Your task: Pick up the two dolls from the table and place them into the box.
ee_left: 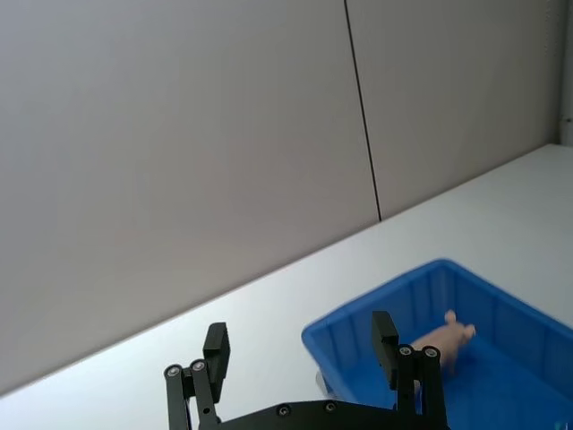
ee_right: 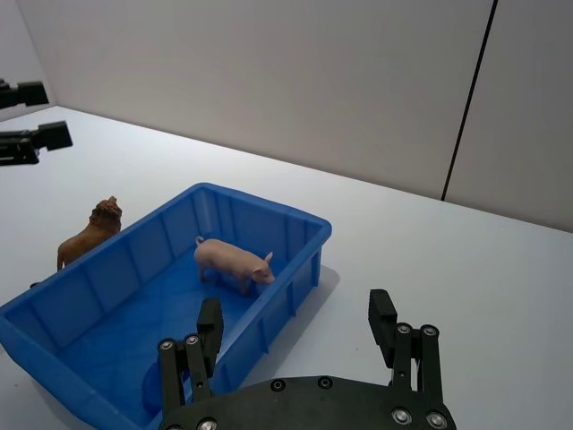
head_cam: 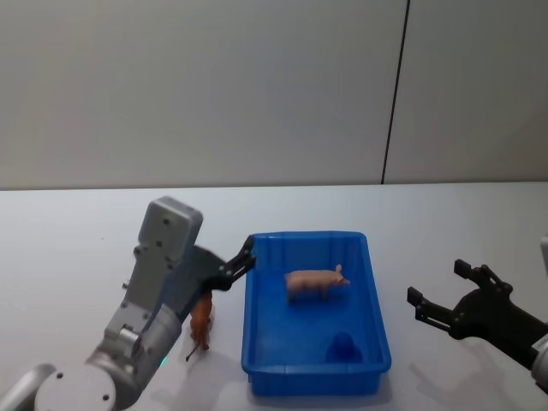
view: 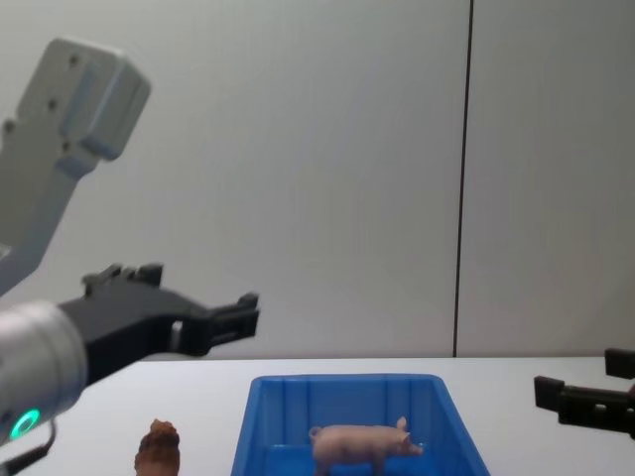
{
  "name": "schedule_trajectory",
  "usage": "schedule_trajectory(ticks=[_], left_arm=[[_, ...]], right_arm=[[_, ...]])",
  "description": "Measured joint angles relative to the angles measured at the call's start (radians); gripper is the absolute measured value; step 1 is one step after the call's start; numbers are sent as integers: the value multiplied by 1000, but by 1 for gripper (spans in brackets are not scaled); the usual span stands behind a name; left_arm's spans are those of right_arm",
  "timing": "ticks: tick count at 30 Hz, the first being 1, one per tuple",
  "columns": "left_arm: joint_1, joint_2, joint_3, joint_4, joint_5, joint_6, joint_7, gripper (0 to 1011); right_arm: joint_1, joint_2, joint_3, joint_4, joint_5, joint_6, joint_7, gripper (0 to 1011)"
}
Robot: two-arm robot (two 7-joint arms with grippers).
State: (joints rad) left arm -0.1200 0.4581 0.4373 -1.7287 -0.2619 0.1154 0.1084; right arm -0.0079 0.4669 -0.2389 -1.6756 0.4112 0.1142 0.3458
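The pale pink pig doll (head_cam: 315,282) stands upright inside the blue box (head_cam: 257,342), toward its far end. The brown doll (head_cam: 201,321) stands on the white table (head_cam: 77,240) just outside the box's left wall, partly hidden by my left arm. My left gripper (head_cam: 240,264) hangs open and empty above the table to the left of the box, higher than the brown doll. To the right of the box, my right gripper (head_cam: 437,282) is open and empty. The right wrist view shows the pig (ee_right: 233,262), the brown doll (ee_right: 89,235) and the box (ee_right: 269,210).
A grey wall with a dark vertical seam (head_cam: 394,94) rises behind the table. White tabletop stretches bare to the right of the box. A darker round patch (head_cam: 344,347) marks the box floor at its near end.
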Motion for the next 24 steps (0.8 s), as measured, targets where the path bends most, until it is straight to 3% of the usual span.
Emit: schedule_trajectory(ticks=[14, 24], left_arm=[[75, 48, -17, -6, -82, 31, 33, 1001], [82, 57, -31, 40, -121, 54, -14, 1001]], right_arm=[[-3, 4, 2, -1, 2, -4, -2, 1001], [-4, 4, 3, -1, 3, -5, -2, 1001]])
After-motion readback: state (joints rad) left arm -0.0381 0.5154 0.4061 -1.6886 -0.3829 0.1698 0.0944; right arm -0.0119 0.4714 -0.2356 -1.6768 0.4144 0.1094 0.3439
